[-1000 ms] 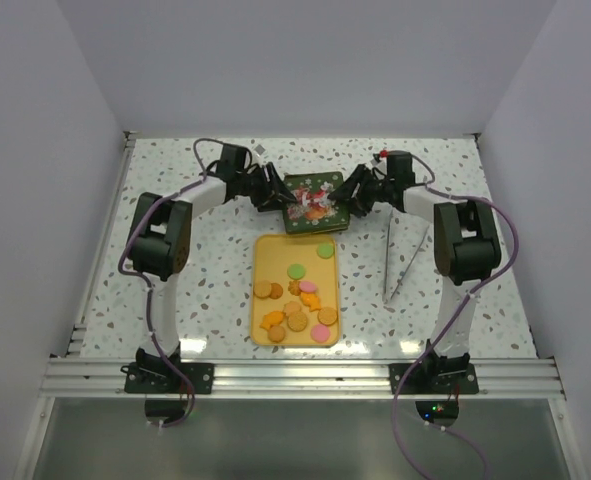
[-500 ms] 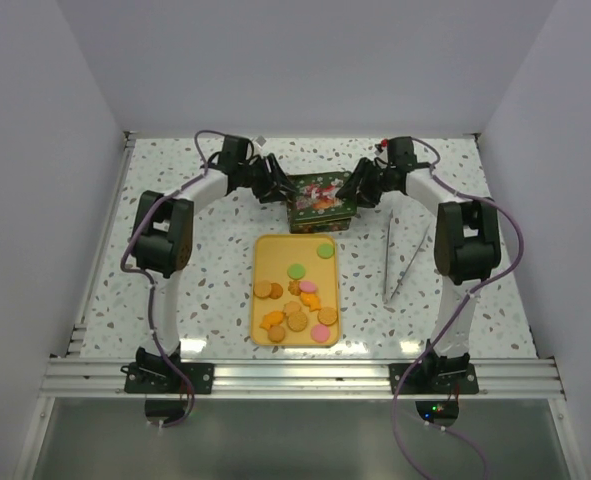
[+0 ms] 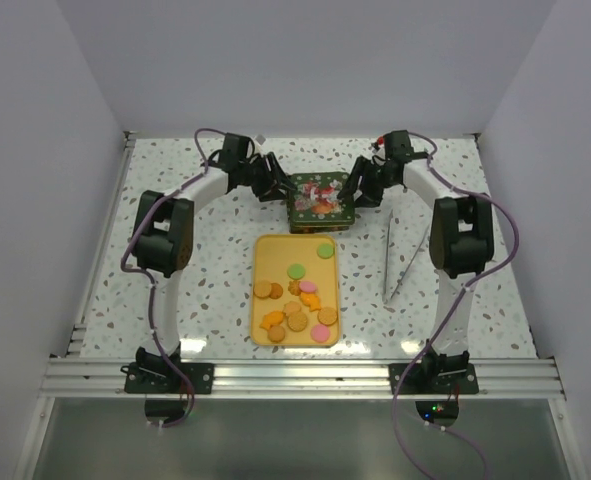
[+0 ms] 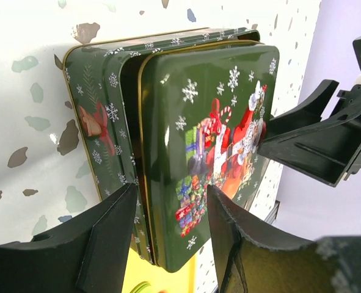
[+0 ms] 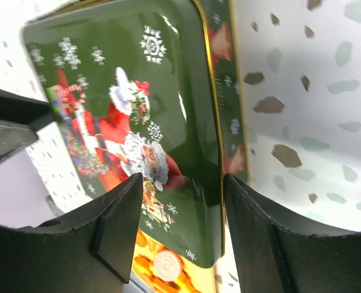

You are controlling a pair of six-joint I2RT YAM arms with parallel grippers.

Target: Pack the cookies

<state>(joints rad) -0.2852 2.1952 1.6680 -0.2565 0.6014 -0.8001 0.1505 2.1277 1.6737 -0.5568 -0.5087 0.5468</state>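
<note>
A green Christmas tin [image 3: 320,198] stands at the far middle of the table. Its Santa-printed lid [image 4: 204,122] sits a little off and above the base [image 4: 101,110]. My left gripper [image 3: 277,188] holds the lid's left edge, its jaws [image 4: 170,189] across the rim. My right gripper [image 3: 360,190] holds the lid's right edge [image 5: 119,104], its jaws [image 5: 183,180] across the rim beside the base [image 5: 232,122]. The cookies [image 3: 295,300], orange, tan, pink and green, lie loose on a yellow tray [image 3: 270,250] just in front of the tin; some show under the lid [image 5: 168,265].
Metal tongs [image 3: 390,265] lie on the speckled table right of the tray. The table's metal front rail [image 3: 295,375] carries both arm bases. White walls close the sides and back.
The lid, already held over the base a second ago, has moved back a little. Both grippers moved back with it.
</note>
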